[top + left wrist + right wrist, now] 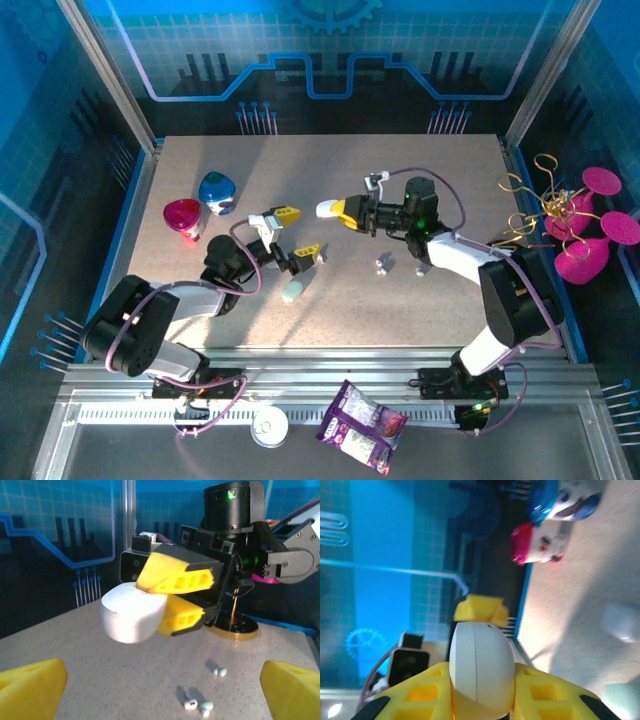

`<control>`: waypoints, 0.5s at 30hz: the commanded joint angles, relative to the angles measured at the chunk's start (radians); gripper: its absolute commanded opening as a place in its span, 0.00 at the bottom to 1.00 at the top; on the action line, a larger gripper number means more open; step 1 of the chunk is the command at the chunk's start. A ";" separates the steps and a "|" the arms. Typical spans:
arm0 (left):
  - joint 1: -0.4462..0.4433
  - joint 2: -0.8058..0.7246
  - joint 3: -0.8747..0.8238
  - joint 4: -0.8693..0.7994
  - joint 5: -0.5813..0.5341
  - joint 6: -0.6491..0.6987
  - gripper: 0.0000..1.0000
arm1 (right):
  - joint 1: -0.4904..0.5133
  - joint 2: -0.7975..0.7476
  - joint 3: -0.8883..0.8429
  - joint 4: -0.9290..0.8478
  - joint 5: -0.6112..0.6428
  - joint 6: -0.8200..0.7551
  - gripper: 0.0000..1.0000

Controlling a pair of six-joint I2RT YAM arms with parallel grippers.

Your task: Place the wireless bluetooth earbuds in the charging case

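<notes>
My right gripper pinches the white case mid-frame, off the table. My left gripper is wide and empty. The earbuds lie loose, lower centre. Risk: the rounded case slips from the pinch and scatters them.

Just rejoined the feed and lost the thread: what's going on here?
The right gripper is clamped on the white case, holding it off the table. The left gripper hangs open facing it, holding nothing. Several earbuds lie loose on the table, and a mint case lies near the left gripper.
</notes>
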 commanded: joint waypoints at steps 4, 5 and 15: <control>0.003 -0.091 0.007 -0.323 -0.078 0.144 0.99 | -0.060 0.129 0.117 -0.361 0.240 -0.362 0.17; 0.002 -0.106 0.014 -0.375 -0.088 0.161 0.99 | -0.061 0.154 0.139 -0.389 0.270 -0.387 0.17; -0.021 -0.200 0.079 -0.738 -0.192 0.269 0.99 | -0.066 0.449 0.493 -0.597 0.463 -0.503 0.17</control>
